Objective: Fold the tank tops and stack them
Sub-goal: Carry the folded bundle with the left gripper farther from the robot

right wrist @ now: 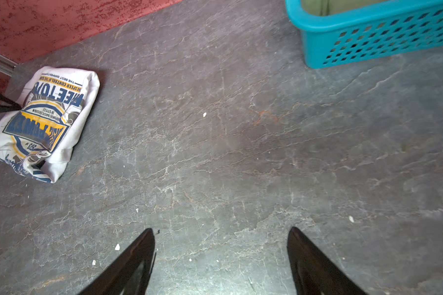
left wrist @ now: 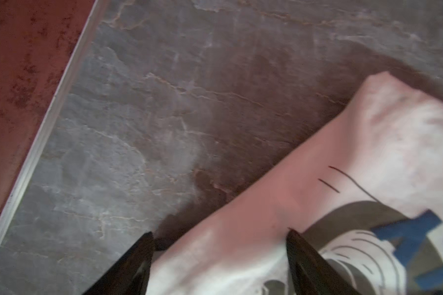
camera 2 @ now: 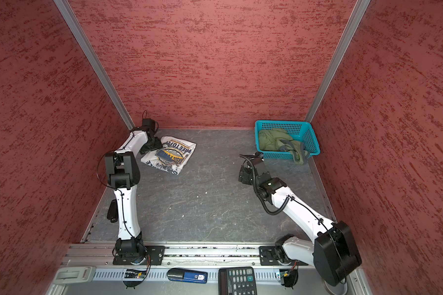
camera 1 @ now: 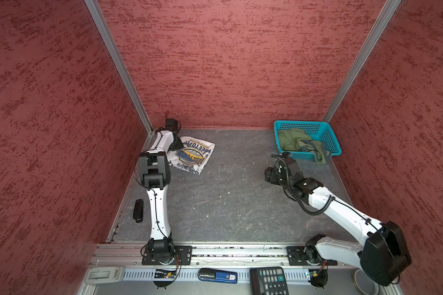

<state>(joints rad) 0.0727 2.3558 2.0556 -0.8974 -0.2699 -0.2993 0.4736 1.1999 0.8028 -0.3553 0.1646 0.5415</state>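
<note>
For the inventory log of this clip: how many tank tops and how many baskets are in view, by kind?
Tank tops: 2 (folded white cloth tank top with blue-yellow print; crumpled olive green cloth tank top, lying in the basket)
Baskets: 1 (teal perforated plastic basket)
Total: 3

left arm: white links, black joints | right arm: same, black corrugated cable

2 top views overhead, sharing table; wrist views close, downward
</note>
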